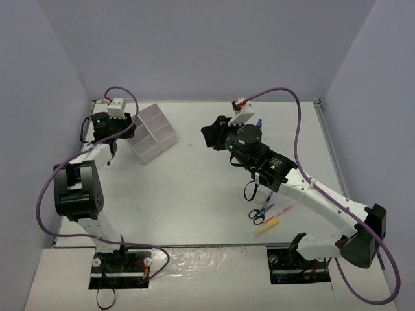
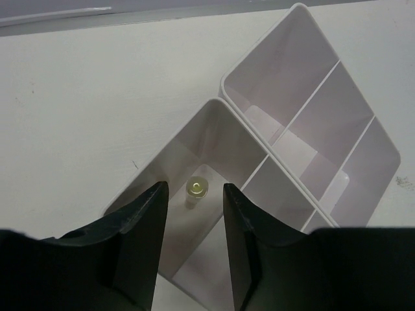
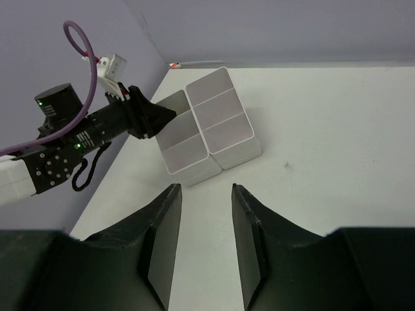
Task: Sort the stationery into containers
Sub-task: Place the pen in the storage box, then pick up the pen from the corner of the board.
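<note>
The white six-compartment tray point(image 1: 154, 131) stands at the back left, also seen in the left wrist view point(image 2: 305, 123) and the right wrist view point(image 3: 207, 123). My left gripper point(image 1: 128, 129) is open and empty over the tray's corner compartment point(image 2: 194, 186). A small pale cylinder with a yellowish top point(image 2: 196, 192) stands in that compartment below the jaws. My right gripper point(image 1: 209, 135) is open and empty above bare table right of the tray point(image 3: 205, 188). Black-handled scissors point(image 1: 257, 214), a yellow highlighter point(image 1: 267, 226) and a thin reddish pen point(image 1: 281, 210) lie near the right arm. A tiny blue-capped item point(image 1: 259, 122) shows behind the right wrist.
The right arm point(image 1: 305, 188) stretches diagonally over the table's right half. The left arm point(image 3: 78, 129) is folded along the left wall point(image 1: 45, 97). The back wall point(image 1: 207, 52) stands just behind the tray.
</note>
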You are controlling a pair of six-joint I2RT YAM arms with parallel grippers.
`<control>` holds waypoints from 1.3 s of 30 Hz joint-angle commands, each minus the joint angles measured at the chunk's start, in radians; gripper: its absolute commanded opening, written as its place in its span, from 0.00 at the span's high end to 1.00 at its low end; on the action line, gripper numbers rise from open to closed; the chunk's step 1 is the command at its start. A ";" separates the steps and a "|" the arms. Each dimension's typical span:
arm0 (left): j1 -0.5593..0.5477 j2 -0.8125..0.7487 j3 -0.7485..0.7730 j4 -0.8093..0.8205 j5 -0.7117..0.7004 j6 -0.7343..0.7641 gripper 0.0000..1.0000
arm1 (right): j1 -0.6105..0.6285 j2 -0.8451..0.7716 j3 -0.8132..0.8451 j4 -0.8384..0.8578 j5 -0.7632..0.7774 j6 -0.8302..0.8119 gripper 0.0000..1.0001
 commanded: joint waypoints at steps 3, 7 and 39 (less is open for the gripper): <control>-0.002 -0.162 0.140 -0.243 -0.166 -0.018 0.53 | -0.064 -0.027 0.040 -0.022 -0.009 -0.022 0.63; -0.002 -0.229 0.136 -0.296 -0.205 0.008 0.50 | -0.160 -0.030 0.054 -0.111 -0.088 -0.019 0.58; 0.029 -0.261 0.291 -0.695 0.113 0.034 0.41 | -0.531 0.452 0.278 -0.832 -0.159 -0.420 0.54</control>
